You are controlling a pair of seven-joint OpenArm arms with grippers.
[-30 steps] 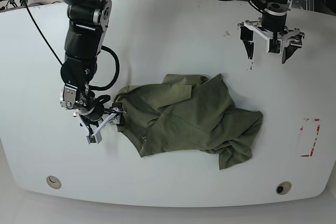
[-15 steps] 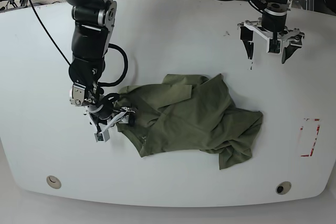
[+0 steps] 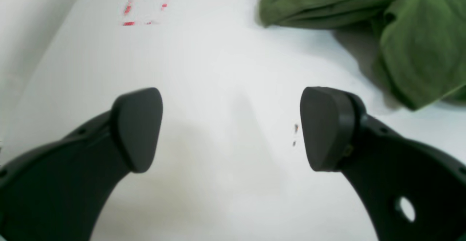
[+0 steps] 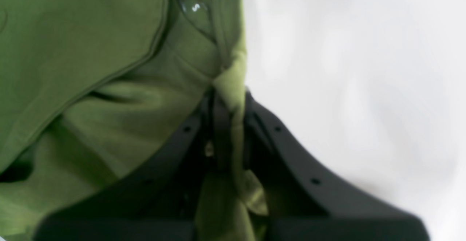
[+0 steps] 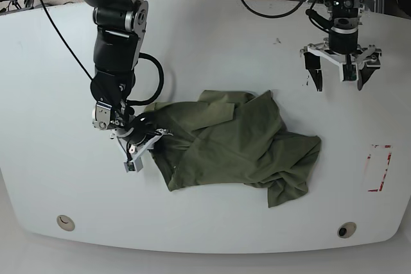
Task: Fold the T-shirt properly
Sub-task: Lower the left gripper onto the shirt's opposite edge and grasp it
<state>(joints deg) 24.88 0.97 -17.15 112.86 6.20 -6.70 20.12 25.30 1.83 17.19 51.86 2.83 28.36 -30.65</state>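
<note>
My right claw is clamped on a bunched edge of the T-shirt, which lies crumpled in the middle of the white counter. My left claw hangs spread wide above bare counter, well apart from the cloth.

Bright, even overhead light washes the white table almost featureless, with only soft, short shadows under the arms and cloth. The base view is sharp; both wrist views are soft, their near foregrounds blurred, the right one most.
</note>
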